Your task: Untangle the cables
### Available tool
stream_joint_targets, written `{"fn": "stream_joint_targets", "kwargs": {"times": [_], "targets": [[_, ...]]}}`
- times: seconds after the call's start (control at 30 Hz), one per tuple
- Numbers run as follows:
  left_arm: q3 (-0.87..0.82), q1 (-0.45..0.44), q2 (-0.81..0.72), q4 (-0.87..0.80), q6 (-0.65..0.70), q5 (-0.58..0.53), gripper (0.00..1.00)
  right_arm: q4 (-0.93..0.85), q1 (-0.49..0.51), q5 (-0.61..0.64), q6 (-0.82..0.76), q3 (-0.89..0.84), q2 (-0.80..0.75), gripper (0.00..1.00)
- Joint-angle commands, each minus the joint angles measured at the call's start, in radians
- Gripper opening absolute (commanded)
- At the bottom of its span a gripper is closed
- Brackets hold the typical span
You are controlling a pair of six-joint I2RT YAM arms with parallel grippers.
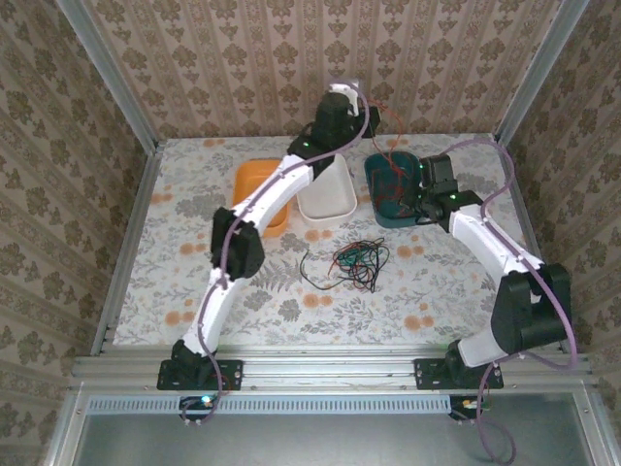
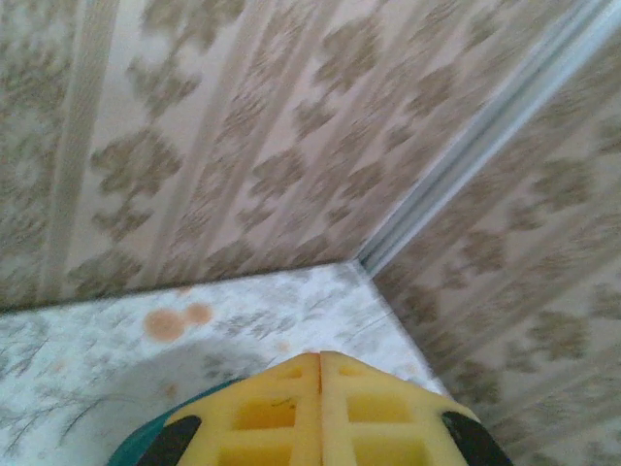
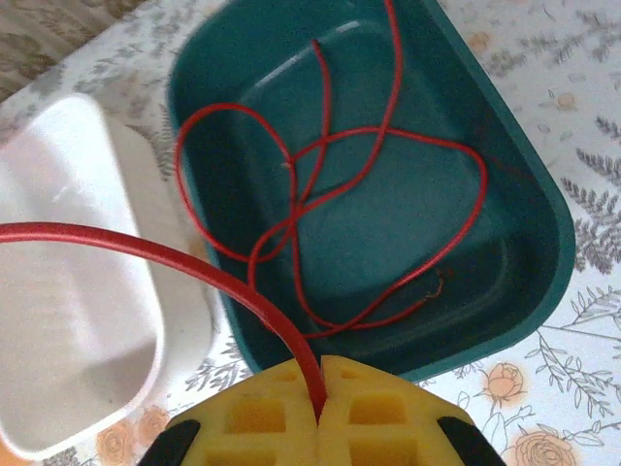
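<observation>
A tangle of thin red, black and green cables [image 1: 354, 260] lies on the floral table in front of the bins. One red cable [image 3: 258, 304] is apart from it. Its loops rest in the teal bin [image 3: 543, 214], and a thick-looking strand rises into my right gripper [image 3: 320, 364], which is shut on it just above the bin's near rim. In the top view the red cable [image 1: 396, 131] climbs from the bin to my left gripper [image 1: 367, 105], held high by the back wall. The left gripper [image 2: 320, 357] has its jaws pressed together, with a faint red trace in the seam.
A white bin [image 1: 325, 199] stands left of the teal bin [image 1: 374, 180], and an orange bin [image 1: 254, 180] is left of that, partly under the left arm. Patterned walls and metal rails close in the table on three sides. A black loop [image 1: 309, 267] trails left of the tangle.
</observation>
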Motion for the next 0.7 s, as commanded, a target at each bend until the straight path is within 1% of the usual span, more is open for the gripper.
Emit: {"fn": "stream_joint_targets", "kwargs": {"times": [0.0,0.1,0.13,0.17,0.23,0.33,0.4,0.47,0.57,0.6,0.67], "targets": [[0.175,-0.012,0.142,-0.16,-0.025,-0.101,0.0,0.0,-0.013,0.031,0.071,0.037,0.035,0.0],[0.165,-0.016,0.202,-0.122,-0.049,-0.134,0.0,0.01,-0.033,0.038,0.097,0.055,0.071,0.0],[0.143,-0.016,0.206,-0.101,-0.063,-0.138,0.04,0.014,-0.042,0.033,0.109,0.06,0.08,0.0],[0.118,-0.018,0.207,-0.077,-0.07,-0.136,0.13,0.02,-0.051,0.028,0.122,0.063,0.09,0.0],[0.085,-0.029,0.208,-0.047,-0.055,-0.127,0.24,0.03,-0.068,0.014,0.145,0.068,0.108,0.0],[0.084,-0.047,0.21,-0.055,-0.022,-0.109,0.49,0.044,-0.095,-0.014,0.184,0.071,0.13,0.0],[0.072,-0.057,0.202,-0.048,-0.02,-0.09,0.61,0.048,-0.109,-0.023,0.2,0.072,0.138,0.0],[0.059,-0.061,0.188,-0.044,-0.026,-0.075,0.76,0.044,-0.118,-0.016,0.211,0.075,0.137,0.0],[0.022,-0.063,0.149,-0.05,-0.027,-0.05,0.96,0.028,-0.133,-0.003,0.222,0.074,0.124,0.0],[-0.004,-0.063,0.127,-0.054,-0.024,-0.051,1.0,0.019,-0.138,0.001,0.222,0.074,0.119,0.0],[-0.096,-0.061,0.059,-0.043,-0.021,-0.072,1.0,-0.01,-0.146,0.017,0.219,0.074,0.108,0.0]]}}
